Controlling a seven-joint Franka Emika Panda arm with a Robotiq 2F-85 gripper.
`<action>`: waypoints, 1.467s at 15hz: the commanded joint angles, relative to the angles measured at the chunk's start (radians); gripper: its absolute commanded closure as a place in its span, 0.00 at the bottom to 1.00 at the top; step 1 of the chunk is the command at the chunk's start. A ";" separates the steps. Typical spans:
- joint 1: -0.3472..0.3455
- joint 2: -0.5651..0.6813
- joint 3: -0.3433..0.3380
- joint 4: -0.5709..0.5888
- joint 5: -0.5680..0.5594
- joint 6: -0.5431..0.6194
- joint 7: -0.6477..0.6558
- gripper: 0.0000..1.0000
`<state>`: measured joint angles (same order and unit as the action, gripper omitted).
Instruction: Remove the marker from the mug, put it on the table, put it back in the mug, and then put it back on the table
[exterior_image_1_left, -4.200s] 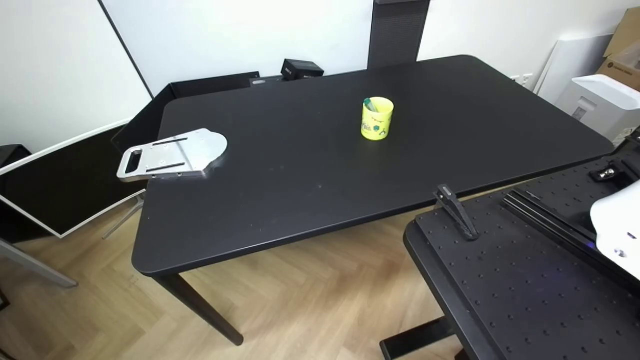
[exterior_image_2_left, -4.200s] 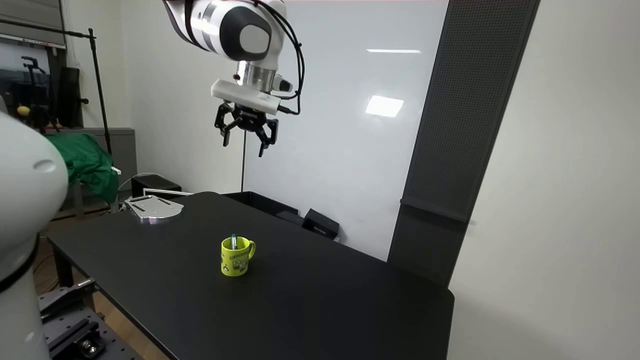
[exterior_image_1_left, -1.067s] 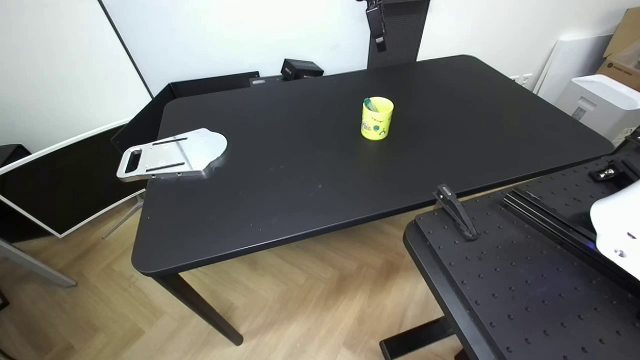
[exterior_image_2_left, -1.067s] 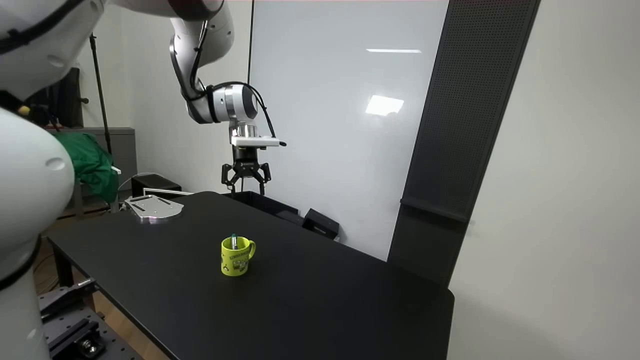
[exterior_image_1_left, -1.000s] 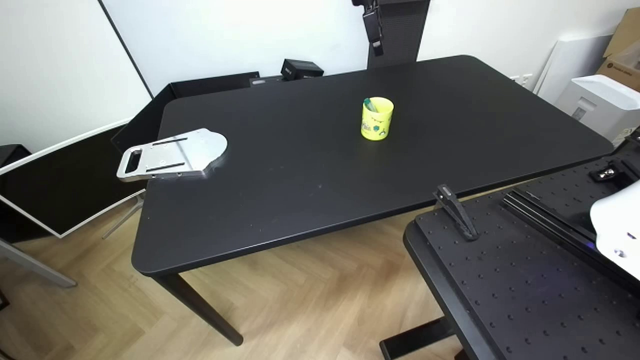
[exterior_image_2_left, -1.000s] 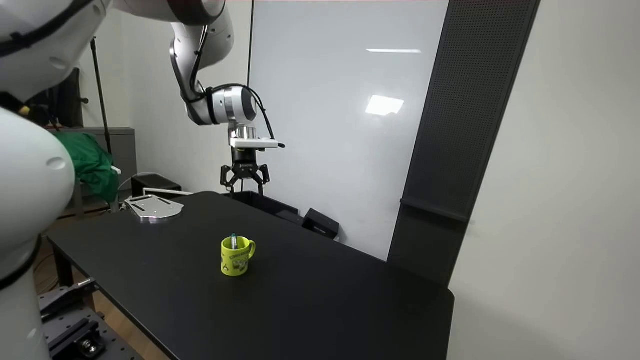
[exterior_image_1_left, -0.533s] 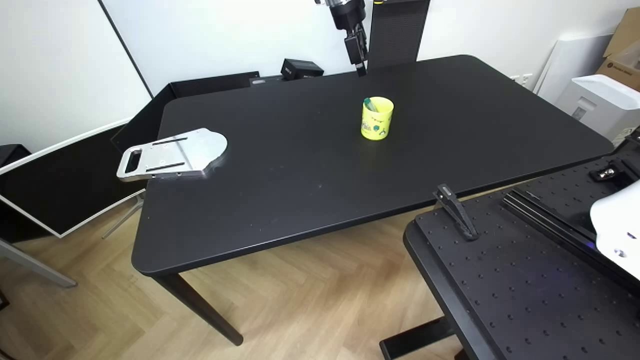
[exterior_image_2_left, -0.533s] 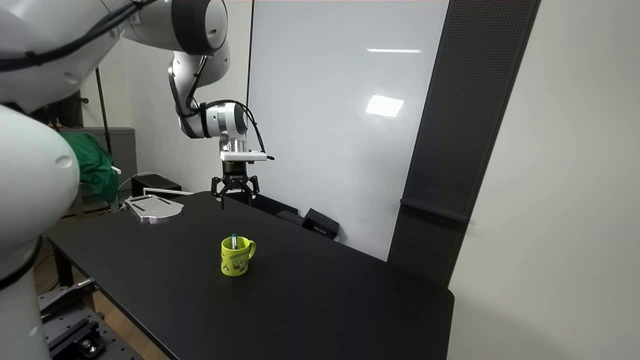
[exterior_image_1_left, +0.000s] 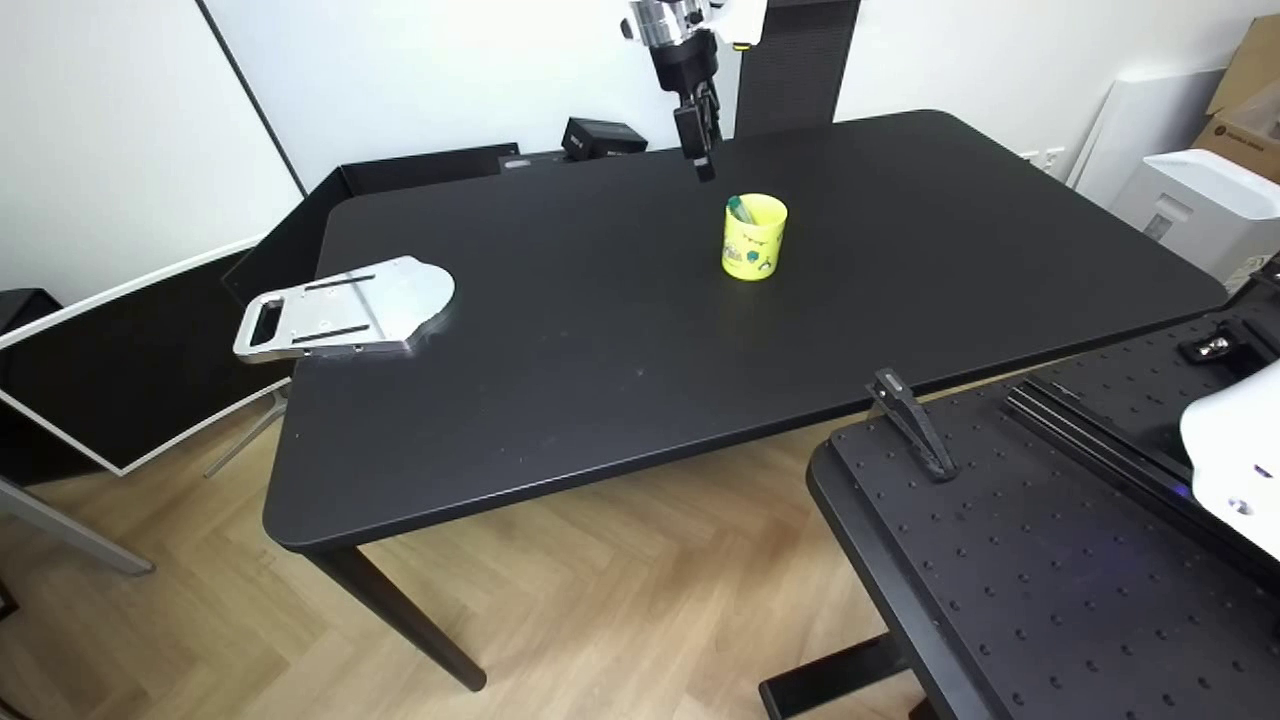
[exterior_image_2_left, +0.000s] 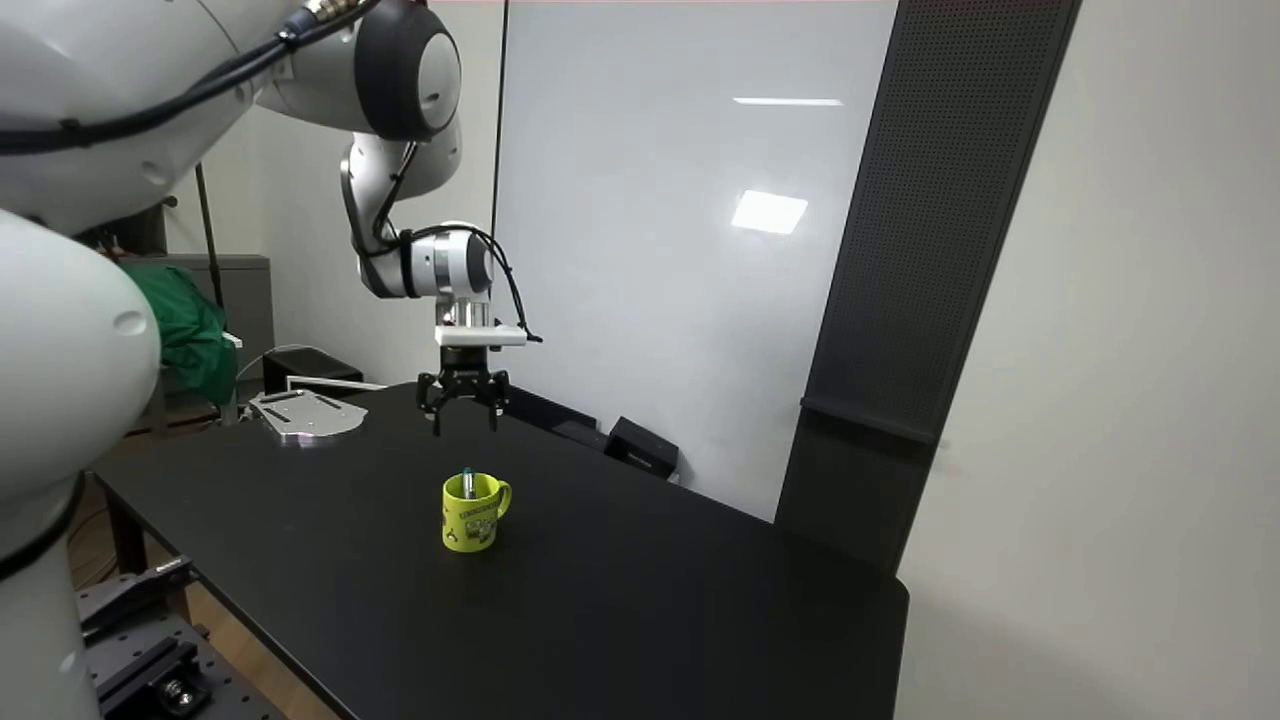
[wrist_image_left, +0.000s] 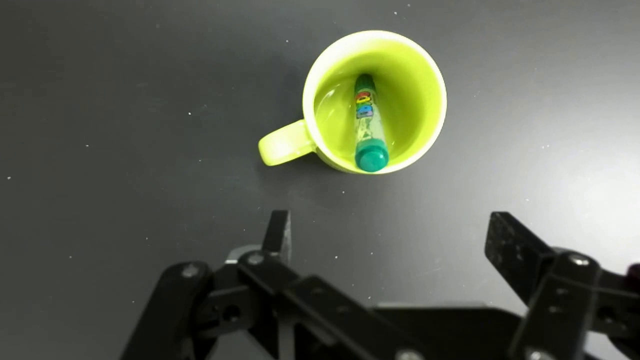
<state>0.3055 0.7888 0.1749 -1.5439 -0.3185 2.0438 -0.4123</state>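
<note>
The yellow-green mug (exterior_image_1_left: 752, 250) stands upright on the black table (exterior_image_1_left: 560, 390); it also shows in an exterior view (exterior_image_2_left: 468, 527). The marker (wrist_image_left: 369, 120), with a teal-green cap and a label, leans inside the mug. Its capped end rests at the rim on the side nearest my gripper in the wrist view, and shows above the rim in both exterior views. My gripper (wrist_image_left: 390, 214) is open and empty, fingers pointing down. It hangs above the table beyond the mug in an exterior view (exterior_image_2_left: 465, 428), apart from it. The mug's handle (wrist_image_left: 286, 144) points left in the wrist view.
A silver metal plate with a handle slot (exterior_image_1_left: 370, 300) lies at the table's end, partly over the edge. A perforated black board (exterior_image_1_left: 1040, 540) with a black clamp (exterior_image_1_left: 912, 420) adjoins the table. A black box (exterior_image_1_left: 603, 138) and a whiteboard (exterior_image_2_left: 690, 300) are behind it.
My arm has come into view over the table, and the open gripper has moved down and closer to the mug. The mug and marker have not moved.
</note>
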 joint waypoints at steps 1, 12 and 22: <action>-0.005 0.041 0.007 0.038 0.020 0.007 0.031 0.00; -0.010 0.064 -0.002 0.024 0.028 -0.051 0.037 0.00; -0.012 0.066 0.000 0.027 0.033 -0.082 0.040 0.00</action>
<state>0.2978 0.8460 0.1703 -1.5415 -0.2931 1.9893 -0.4031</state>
